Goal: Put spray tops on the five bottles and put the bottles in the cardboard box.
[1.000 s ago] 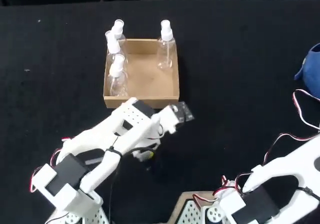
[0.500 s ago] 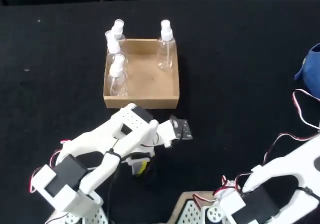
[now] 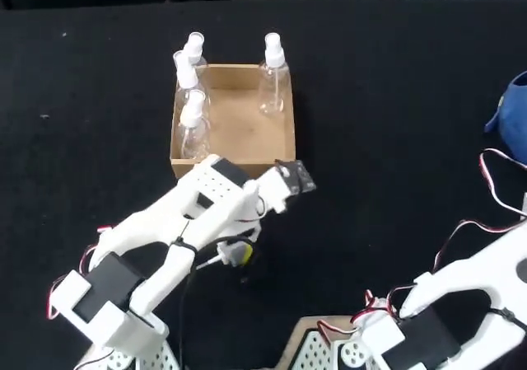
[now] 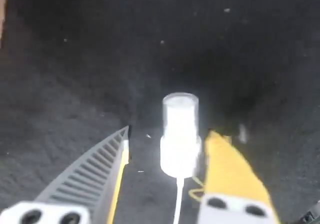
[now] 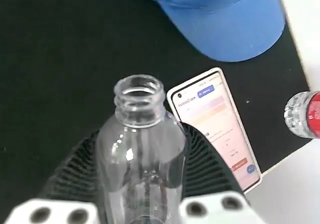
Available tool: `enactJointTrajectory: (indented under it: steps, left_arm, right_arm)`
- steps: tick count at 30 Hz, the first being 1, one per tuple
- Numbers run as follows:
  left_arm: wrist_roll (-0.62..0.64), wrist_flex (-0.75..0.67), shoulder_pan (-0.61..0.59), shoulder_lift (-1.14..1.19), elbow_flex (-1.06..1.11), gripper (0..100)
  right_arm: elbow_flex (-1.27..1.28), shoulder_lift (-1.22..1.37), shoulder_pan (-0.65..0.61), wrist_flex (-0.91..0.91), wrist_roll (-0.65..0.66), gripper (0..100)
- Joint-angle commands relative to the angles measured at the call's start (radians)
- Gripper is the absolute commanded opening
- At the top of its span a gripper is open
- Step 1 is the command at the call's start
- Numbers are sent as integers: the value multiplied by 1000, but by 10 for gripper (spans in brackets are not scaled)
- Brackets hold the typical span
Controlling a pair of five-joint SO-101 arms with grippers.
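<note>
L tool (image 4: 167, 131), jaws part-open, straddles spray top (image 4: 180, 129) w/o clamping, top's long axis along jaws, tube (image 4: 176, 204) twd wrist; R tool (image 5: 144, 131) clamps uncapped bottle (image 5: 139, 104).

I log the table cover (image 3: 412, 98) as black cloth, matt, with a fine nap and specks of lint. The cardboard box (image 3: 239, 127) is plain brown board, matt and uncoated. The capped bottles (image 3: 274, 90) are clear, glossy plastic, and their spray tops (image 3: 272, 50) are smooth white plastic. The left arm shell (image 3: 156, 230) is matt white plastic, dotted with small holes. The left gripper (image 4: 169, 133) carries one grey ribbed finger (image 4: 90, 179) and one smooth yellow plastic finger (image 4: 227, 174). The loose spray top (image 4: 180, 134) is white plastic under a translucent cover. The right gripper (image 5: 145, 131) has black ribbed pads (image 5: 75, 169). Its open bottle (image 5: 140, 144) is clear, shiny plastic with a threaded neck. I record the blue cap (image 5: 225, 14) as woven cloth and the phone (image 5: 215, 124) as having a glossy screen.
</note>
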Motion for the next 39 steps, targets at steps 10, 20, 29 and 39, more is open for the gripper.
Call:
enactJointTrajectory:
  steps: [10,20,29,39]
  left_arm:
    - [35,-146,-5,-31,68,85]
    - [104,-126,36,-43,61,30]
    - [127,170,-21,-147,-91,30]
    - [190,180,-194,-534,-71,30]
  right_arm:
    - [-16,-28,-52,-20,2,11]
    - [-176,-222,-331,216,-169,11]
    - [-200,-308,-638,212,-416,11]
    - [-239,-303,-881,106,-634,11]
